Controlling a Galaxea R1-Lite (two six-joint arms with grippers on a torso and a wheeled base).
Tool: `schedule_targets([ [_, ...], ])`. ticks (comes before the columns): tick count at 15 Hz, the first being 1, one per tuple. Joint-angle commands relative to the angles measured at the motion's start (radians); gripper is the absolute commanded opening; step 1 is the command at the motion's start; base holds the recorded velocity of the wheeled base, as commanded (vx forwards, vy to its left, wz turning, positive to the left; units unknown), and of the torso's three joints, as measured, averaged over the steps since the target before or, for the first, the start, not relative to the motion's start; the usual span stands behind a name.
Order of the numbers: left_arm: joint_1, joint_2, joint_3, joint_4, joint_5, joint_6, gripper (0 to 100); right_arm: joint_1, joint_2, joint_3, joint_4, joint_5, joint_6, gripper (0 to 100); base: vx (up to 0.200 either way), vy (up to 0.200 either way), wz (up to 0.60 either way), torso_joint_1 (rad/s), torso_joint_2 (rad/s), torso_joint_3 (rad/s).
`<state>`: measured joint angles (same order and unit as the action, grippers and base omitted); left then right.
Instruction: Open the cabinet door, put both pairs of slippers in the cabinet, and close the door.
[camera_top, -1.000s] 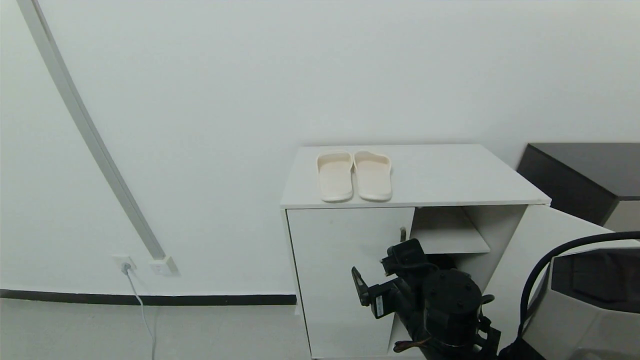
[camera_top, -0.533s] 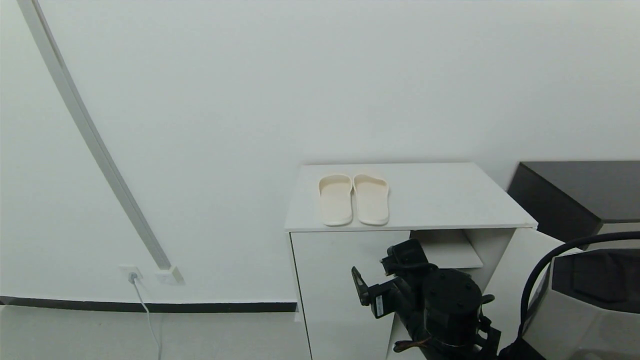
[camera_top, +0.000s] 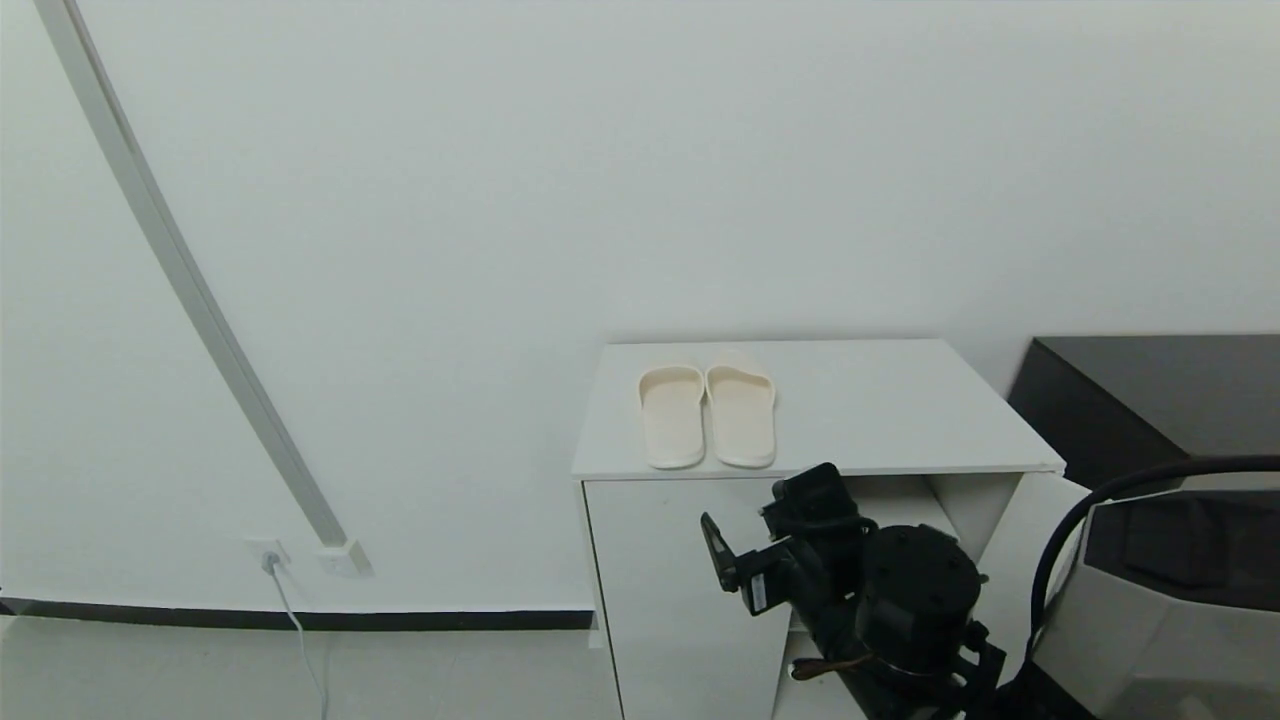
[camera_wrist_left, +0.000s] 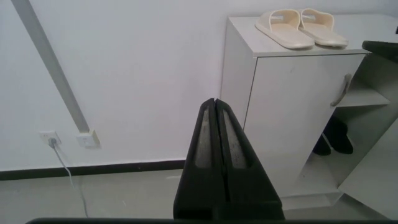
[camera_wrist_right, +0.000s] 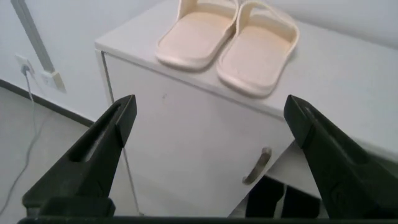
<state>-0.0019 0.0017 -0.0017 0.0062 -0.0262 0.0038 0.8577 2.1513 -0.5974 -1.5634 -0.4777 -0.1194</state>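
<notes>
A cream pair of slippers (camera_top: 708, 415) lies side by side on the white cabinet's top (camera_top: 880, 410), toward its left. The cabinet's left door (camera_top: 680, 590) is shut and the right door (camera_top: 1010, 560) stands swung open. On a low shelf inside sits a dark pair of slippers (camera_wrist_left: 336, 135). My right gripper (camera_top: 722, 555) hangs open in front of the cabinet, just below the top edge, with the cream pair (camera_wrist_right: 227, 40) a little beyond and above its fingers. My left gripper (camera_wrist_left: 215, 104) is shut on nothing, off to the cabinet's left.
A dark piece of furniture (camera_top: 1150, 400) stands right of the cabinet. A wall socket with a cable (camera_top: 265, 555) and a slanted conduit (camera_top: 180, 270) are on the wall to the left. Bare floor (camera_wrist_left: 124, 193) lies left of the cabinet.
The whole head picture has shifted, so the cabinet sits lower in it. Against the cabinet front my right gripper now stands higher, near the top edge. The slippers lie as before.
</notes>
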Motion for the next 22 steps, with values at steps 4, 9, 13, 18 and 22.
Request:
schedule_targets([
  [4, 0.000, 0.000, 0.000, 0.000, 0.002, 0.001, 0, -0.060, -0.050, -0.295, 0.398, 0.005, 0.067, 100, 0.000, 0.000, 0.00, 0.000, 0.00, 0.000],
  [9, 0.000, 0.000, 0.000, 0.000, 0.002, -0.001, 0, -0.031, -0.166, -0.627, 1.097, -0.047, 0.385, 100, 0.000, 0.000, 0.00, 0.000, 0.00, 0.000],
  [13, 0.000, 0.000, 0.000, 0.000, 0.000, 0.001, 0, -0.005, -0.160, -0.743, 1.330, -0.099, 0.507, 100, 0.000, 0.000, 0.00, 0.000, 0.00, 0.000],
  [18, 0.000, 0.000, 0.000, 0.000, 0.000, 0.001, 0, -0.005, -0.117, -0.736, 1.298, -0.104, 0.511, 100, 0.080, 0.000, 0.00, 0.002, 0.00, 0.001],
  [22, 0.000, 0.000, 0.000, 0.000, 0.000, 0.001, 0, -0.005, -0.076, -0.728, 1.266, -0.130, 0.511, 100, 0.200, 0.000, 0.00, 0.002, 0.00, -0.001],
])
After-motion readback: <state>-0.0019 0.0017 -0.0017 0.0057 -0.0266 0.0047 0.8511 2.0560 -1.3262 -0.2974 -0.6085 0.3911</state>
